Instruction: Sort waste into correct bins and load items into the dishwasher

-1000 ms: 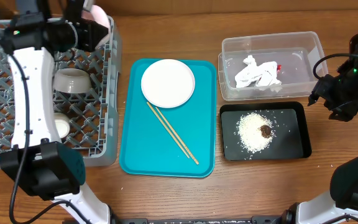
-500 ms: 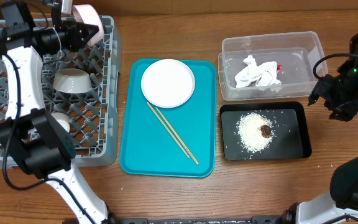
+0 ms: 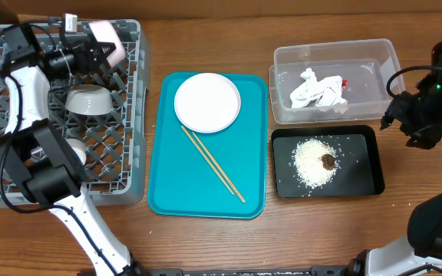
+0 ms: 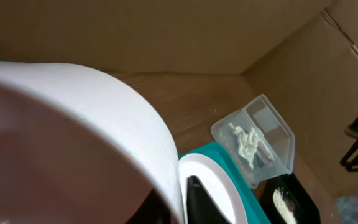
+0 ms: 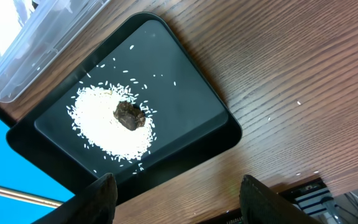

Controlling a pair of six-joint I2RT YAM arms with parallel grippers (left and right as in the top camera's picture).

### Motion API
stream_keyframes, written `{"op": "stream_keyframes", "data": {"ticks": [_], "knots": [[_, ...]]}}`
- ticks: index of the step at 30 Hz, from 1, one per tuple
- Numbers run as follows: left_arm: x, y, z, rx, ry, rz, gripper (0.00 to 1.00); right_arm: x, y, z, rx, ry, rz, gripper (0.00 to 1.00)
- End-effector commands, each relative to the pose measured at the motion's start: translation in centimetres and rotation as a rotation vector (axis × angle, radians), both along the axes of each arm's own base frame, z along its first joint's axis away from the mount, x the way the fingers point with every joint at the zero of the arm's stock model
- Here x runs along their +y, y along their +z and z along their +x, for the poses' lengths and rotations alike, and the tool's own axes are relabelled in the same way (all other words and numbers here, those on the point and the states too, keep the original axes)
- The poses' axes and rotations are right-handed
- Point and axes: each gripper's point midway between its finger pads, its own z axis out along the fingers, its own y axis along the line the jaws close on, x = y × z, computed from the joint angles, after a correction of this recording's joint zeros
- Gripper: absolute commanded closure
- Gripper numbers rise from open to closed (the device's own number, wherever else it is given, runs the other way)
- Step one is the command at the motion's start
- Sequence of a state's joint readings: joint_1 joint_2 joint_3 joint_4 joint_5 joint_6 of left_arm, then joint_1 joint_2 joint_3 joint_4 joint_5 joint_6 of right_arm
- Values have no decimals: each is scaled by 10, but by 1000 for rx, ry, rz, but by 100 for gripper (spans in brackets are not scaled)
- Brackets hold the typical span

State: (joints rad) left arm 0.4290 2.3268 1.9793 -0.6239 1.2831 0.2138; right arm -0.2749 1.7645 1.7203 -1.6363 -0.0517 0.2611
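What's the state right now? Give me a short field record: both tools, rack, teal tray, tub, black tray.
left tool: shut on the pink bowl, held tilted at the rack's back edge
right tool: open, empty, over the table right of the black tray
rack: grey bowl and white cup inside
teal tray: white plate, chopsticks
clear tub: napkin, red wrapper
black tray: rice with a brown bit
not yet racked: white plate, chopsticks, pink bowl
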Motion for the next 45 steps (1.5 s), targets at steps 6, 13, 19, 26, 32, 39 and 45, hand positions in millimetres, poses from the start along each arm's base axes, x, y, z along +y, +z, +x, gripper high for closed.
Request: {"op": "stream_keyframes", "data": {"ticks": [6,13,19,26,32,39,45], "knots": [[30,-4,-4,11,48,-21,78,0,10,-4,-27,-4,-13,35],[31,-7,-4,30,58,-15,74,0,10,-5,-24,-4,-12,36],[36,-26,-7,130,111,31,87,0,10,-6,-21,-4,-12,36],[23,6,-13,100,34,-123,75,0,10,-5,-24,-4,-13,36],[18,30,-14,111,70,-58,71,0,10,-5,-24,-4,-13,35],[14,53,-8,194,291,225,64,0,10,-3,-30,-1,-15,34],[2,54,4,235,506,534,39,-1,10,-1,-39,-1,-17,34]]}}
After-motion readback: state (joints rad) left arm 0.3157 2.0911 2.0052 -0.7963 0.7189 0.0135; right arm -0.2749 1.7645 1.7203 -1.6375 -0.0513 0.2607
